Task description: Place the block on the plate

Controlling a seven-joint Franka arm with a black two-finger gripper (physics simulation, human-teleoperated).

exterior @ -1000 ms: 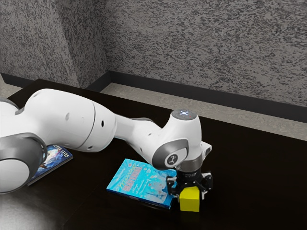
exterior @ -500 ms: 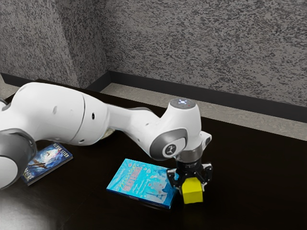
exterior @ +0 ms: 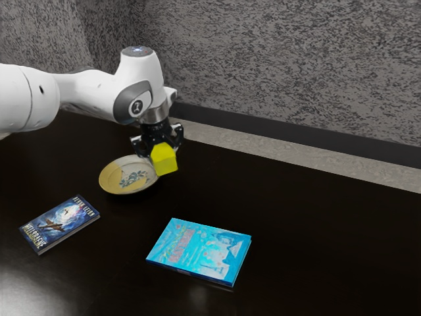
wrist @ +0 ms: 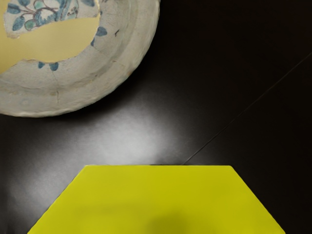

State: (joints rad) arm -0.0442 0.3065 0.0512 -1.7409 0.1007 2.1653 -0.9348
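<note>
My gripper (exterior: 159, 149) is raised above the table toward its far side in the exterior view, shut on the yellow block (exterior: 164, 159). The block hangs slightly tilted between the fingers, in front of the right rim of the round plate (exterior: 113, 187). That plate is cream with a blue leafy pattern and lies on the table. In the wrist view the block (wrist: 156, 200) is large and close, and the plate (wrist: 107, 73) lies beyond it, off to one side rather than under the block.
A light blue book (exterior: 199, 250) lies near the middle of the dark table (exterior: 316, 243). A darker book with a plane on its cover (exterior: 59, 224) rests toward the exterior view's left. Behind the table stands a grey textured wall (exterior: 283, 66).
The arm has lifted the block from beside the light blue book and carried it toward the exterior view's upper left, near the plate. The plate has come into sight.
</note>
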